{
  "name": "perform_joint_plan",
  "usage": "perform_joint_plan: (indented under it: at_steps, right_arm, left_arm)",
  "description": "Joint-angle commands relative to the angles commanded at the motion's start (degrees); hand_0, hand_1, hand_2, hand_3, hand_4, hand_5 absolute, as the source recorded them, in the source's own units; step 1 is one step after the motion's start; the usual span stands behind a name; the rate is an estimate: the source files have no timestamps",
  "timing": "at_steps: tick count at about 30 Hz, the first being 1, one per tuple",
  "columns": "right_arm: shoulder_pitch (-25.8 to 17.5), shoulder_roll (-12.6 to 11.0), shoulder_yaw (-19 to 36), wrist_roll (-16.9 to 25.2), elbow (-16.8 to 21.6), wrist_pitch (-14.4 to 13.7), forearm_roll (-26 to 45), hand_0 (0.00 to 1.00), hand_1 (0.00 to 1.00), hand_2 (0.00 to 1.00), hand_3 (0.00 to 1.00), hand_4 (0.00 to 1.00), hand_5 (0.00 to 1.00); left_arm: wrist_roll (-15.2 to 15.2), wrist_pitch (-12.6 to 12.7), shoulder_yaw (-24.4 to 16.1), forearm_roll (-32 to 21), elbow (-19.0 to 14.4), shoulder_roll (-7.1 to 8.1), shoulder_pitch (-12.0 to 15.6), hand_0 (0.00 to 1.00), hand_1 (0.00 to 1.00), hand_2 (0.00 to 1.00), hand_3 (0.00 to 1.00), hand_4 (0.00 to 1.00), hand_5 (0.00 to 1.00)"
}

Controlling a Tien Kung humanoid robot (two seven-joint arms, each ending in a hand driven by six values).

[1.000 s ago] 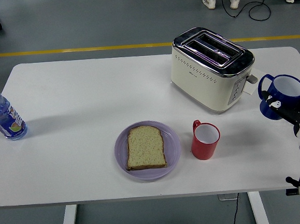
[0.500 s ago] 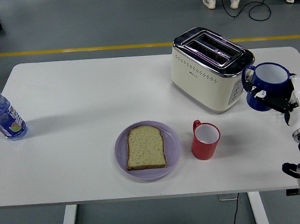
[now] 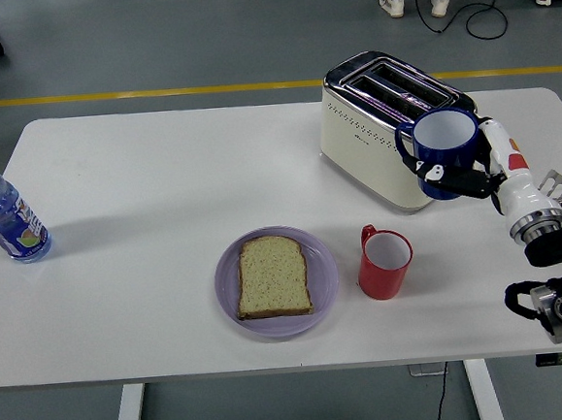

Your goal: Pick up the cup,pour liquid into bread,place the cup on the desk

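Note:
My right hand (image 3: 464, 178) is shut on a dark blue cup (image 3: 442, 149) with a white inside, held upright in the air in front of the toaster, handle pointing left. A slice of bread (image 3: 274, 276) lies flat on a lilac plate (image 3: 323, 299) near the table's front middle. The blue cup hangs up and to the right of the plate, well apart from it. My left arm does not show.
A red cup (image 3: 384, 263) stands just right of the plate. A cream toaster (image 3: 382, 134) sits behind it. A water bottle (image 3: 5, 219) stands at the far left edge. A person's feet (image 3: 411, 0) show on the floor beyond the table.
My right hand has carried the blue cup leftward and upward from the table's right edge to in front of the toaster. Nothing else has moved.

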Motion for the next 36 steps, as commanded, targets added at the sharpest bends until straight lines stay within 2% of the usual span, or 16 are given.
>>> perform_joint_plan:
  at_steps: [4,13,19,23,32,36]
  right_arm:
    - [2.1,-0.1,-2.5,-2.8,-0.5,1.8,-3.0,0.317,0.351,0.538,0.555,0.73,0.002]
    - [7.7,-0.6,-9.8,-11.4,-1.8,9.1,-17.9,0.319,0.363,0.539,0.557,0.736,0.002]
    - [10.5,-0.6,-13.6,-13.4,-2.8,11.1,-21.5,0.322,0.351,0.534,0.559,0.732,0.016]
    - [12.6,-0.6,-15.8,-13.9,-3.6,12.0,-21.3,0.322,0.351,0.534,0.559,0.732,0.016]
    - [19.6,-0.8,-21.9,-15.3,-5.2,14.9,-22.8,0.329,0.368,0.534,0.563,0.715,0.041]
    - [23.4,-0.9,-25.0,-15.3,-5.9,16.8,-25.7,0.329,0.368,0.534,0.563,0.715,0.041]
  left_arm:
    - [0.0,0.0,0.2,-0.2,0.0,-0.03,0.2,0.633,0.643,0.653,0.505,0.242,0.856]
    - [0.0,0.0,0.7,-0.5,0.0,-0.08,0.5,0.633,0.644,0.653,0.506,0.241,0.855]
    - [0.0,0.0,1.1,-0.8,0.1,-0.13,0.7,0.633,0.644,0.653,0.505,0.241,0.855]
    - [0.0,0.0,1.3,-1.0,0.1,-0.17,0.8,0.633,0.644,0.653,0.505,0.241,0.855]
    - [0.0,0.0,0.8,-1.0,0.0,-0.23,0.5,0.633,0.643,0.653,0.506,0.241,0.855]
    - [0.0,0.1,0.6,-1.0,0.0,-0.25,0.4,0.633,0.643,0.653,0.506,0.241,0.855]
